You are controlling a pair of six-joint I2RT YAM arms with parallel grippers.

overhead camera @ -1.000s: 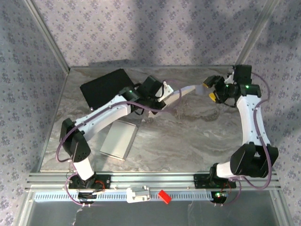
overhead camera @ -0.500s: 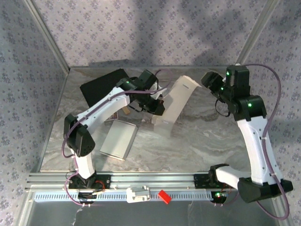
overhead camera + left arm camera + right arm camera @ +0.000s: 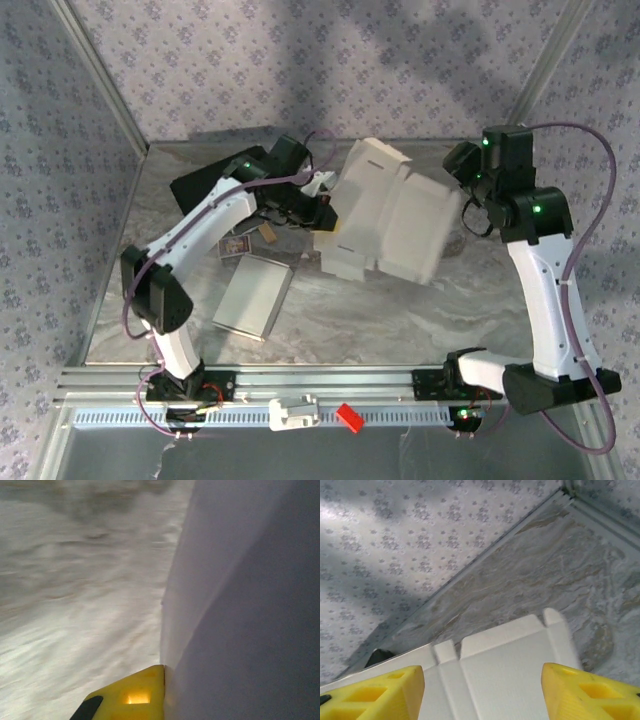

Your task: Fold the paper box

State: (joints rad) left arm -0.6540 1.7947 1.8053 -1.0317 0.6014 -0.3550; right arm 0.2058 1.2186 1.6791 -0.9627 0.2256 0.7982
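Risks and inventory, paper-box fold. The paper box [image 3: 395, 215], one flat white blank with creased panels and tabs, hangs tilted above the middle of the counter [image 3: 480, 290] toward its far edge, clear of the surface as far as the top view shows.

The left fingers [image 3: 132, 697] are closed on the blank's left edge. The right fingers [image 3: 590, 687] stand apart with the opposite edge and its tabs lying beyond them — not clamped.

Likely failures (judged from this pose):
- The blank is carried by a single thin edge, so a swing or a sagging panel could pull it out of the left fingers and drop it.
- If the right fingers close off a crease, they may crumple a panel or bend a tab.
- If the two arms draw apart once both hold, the paper could tear.
- A dropped blank could land on the small items by the left arm.

Count:
- paper box — one
- black mat [image 3: 205, 185], far left corner — one
- grey flat plate [image 3: 250, 298], toward the near left — one
- small card [image 3: 233, 246] — one
- small brown piece [image 3: 270, 232] — one
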